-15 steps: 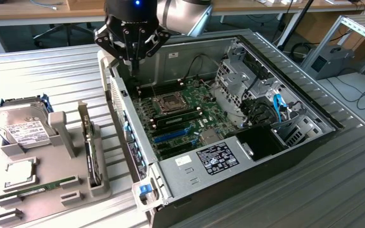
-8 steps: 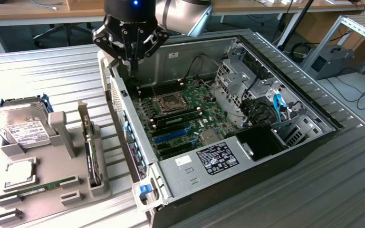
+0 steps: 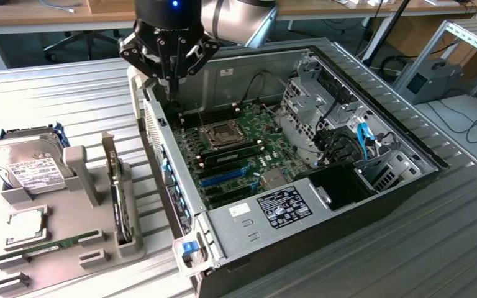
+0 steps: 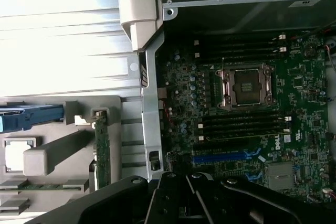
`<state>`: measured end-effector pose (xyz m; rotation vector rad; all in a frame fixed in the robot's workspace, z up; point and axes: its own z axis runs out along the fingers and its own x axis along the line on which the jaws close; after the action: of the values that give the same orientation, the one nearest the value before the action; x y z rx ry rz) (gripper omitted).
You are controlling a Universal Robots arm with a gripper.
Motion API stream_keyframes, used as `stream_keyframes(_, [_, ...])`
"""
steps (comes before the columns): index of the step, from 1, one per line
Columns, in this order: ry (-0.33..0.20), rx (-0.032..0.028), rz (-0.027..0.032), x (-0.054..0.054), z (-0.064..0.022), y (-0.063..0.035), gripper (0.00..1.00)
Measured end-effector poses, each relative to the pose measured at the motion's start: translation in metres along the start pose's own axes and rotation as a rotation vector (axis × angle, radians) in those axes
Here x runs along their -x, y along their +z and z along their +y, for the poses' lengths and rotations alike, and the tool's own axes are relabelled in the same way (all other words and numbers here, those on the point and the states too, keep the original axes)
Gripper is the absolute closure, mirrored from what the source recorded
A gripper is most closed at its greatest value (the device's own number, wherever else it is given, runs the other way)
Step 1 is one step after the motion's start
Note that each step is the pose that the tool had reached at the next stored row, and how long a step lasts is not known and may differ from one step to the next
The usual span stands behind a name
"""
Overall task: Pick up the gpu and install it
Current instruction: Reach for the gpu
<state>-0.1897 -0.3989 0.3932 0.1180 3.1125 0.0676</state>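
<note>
Closest to the wrist camera is the tool (image 3: 172,84), pressed together with nothing pinched in it. It hangs over a corner of the open computer case (image 3: 230,74), above the motherboard (image 3: 251,146). Well apart from it, the gpu (image 3: 119,198) stands on its edge in the grey holder tray (image 3: 64,270) on the tabletop (image 3: 56,93), near the hard drive (image 3: 27,166). The blue card slot (image 3: 222,178) on the motherboard looks empty. So I think no part of the job is done yet: the gpu is not picked up and not put in.
</note>
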Motion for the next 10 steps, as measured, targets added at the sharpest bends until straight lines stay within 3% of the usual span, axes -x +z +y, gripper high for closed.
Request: stream_keyframes(10, [0.000, 0.0001, 0.0000, -0.0053, -0.0004, -0.0001, 0.89])
